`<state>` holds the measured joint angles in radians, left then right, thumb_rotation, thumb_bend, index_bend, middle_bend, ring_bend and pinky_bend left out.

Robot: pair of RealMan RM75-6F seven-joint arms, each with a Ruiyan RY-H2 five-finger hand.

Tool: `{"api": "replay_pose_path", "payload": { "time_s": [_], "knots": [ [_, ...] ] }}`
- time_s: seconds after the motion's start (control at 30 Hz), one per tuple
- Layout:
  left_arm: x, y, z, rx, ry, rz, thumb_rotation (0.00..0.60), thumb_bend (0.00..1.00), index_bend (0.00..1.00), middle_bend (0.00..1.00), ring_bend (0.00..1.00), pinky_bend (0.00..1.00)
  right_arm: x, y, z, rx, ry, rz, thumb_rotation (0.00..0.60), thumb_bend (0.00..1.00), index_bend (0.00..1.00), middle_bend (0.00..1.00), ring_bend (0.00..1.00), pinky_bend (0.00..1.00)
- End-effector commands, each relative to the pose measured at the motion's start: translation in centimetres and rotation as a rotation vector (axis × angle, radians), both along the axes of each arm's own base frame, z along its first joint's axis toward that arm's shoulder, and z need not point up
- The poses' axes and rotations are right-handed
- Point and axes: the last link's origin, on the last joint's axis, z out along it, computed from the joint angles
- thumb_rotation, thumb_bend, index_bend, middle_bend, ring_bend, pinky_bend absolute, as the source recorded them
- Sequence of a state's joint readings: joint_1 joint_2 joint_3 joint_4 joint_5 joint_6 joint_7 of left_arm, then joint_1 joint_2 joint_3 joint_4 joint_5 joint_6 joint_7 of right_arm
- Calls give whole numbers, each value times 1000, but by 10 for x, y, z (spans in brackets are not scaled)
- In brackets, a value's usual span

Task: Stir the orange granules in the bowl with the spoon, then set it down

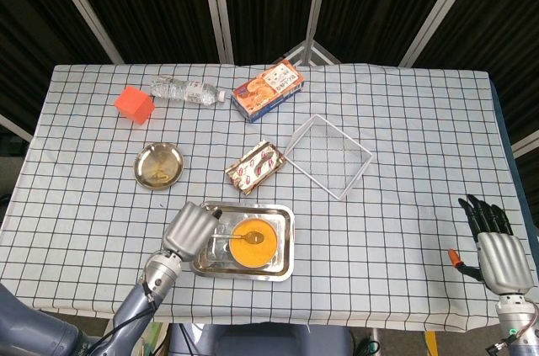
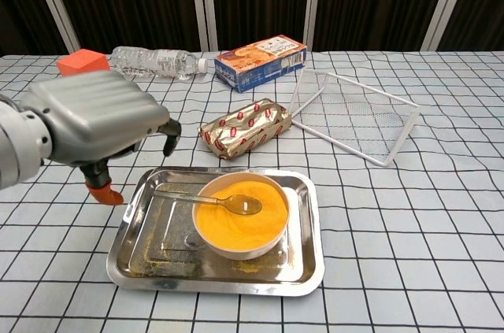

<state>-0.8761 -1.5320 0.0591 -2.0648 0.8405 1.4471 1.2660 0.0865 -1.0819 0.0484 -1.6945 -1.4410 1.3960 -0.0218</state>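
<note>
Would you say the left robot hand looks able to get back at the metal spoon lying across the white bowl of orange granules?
Probably yes: the left robot hand hovers open just left of the metal spoon, whose handle juts over the white bowl rim toward it, nothing between.

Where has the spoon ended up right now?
The spoon lies across the bowl of orange granules in the metal tray, handle pointing left toward the left hand, which isn't touching it.

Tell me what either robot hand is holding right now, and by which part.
Nothing. The left robot hand is clear of the spoon, which rests across the bowl. The right robot hand is empty at the table edge.
</note>
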Motion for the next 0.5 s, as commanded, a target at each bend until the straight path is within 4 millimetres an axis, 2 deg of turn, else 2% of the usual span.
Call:
{"api": "replay_pose_path", "payload": {
  "time_s": [0.03,0.17,0.5],
  "knots": [
    [-2,6,11,36,-58,51,600,152,435,921,909,936,0,0,0,-1,1,1,600,360,0,0,0,0],
    [-1,4,8,19,-72,64,600,155,499,925,911,937,1,0,0,-1,2,1,600,360,0,0,0,0],
    [2,-9,-23,-21,-34,8,600,231,534,931,914,943,0,0,0,0,-1,-2,600,360,0,0,0,0]
  ]
}}
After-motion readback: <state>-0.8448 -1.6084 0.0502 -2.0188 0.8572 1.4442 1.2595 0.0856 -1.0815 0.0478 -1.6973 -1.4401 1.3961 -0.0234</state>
